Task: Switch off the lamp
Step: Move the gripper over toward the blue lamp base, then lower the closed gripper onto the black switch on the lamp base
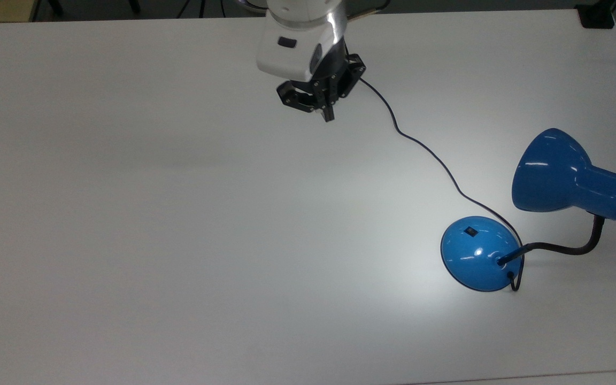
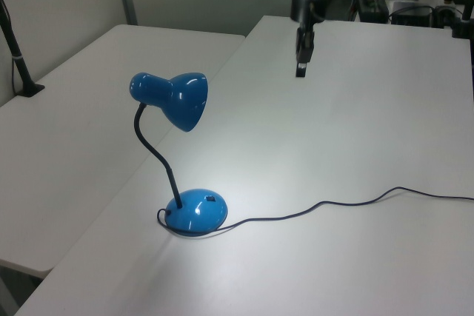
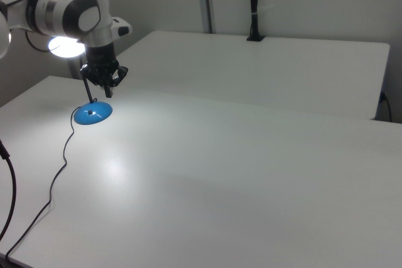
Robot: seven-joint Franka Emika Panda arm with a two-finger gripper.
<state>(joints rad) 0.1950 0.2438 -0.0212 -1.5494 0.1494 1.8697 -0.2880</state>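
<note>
lamp [image 1: 500, 235] lit, tool [image 1: 325, 109] well apart

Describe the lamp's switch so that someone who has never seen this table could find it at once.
Start at the white table and find the blue lamp near the top view's right edge. Follow its black neck down to the round blue base, in the bright pool of light. The switch is the small black rectangle on that dome, its only dark mark.

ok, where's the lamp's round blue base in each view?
Top view: the glossy blue domed lamp base sits lower right, below-left of the blue bell-shaped shade.
Left view: base lower left, under the shade.
Right view: base upper left, just below the gripper.
Shared landmark: the thin black cord running from the base.
</note>
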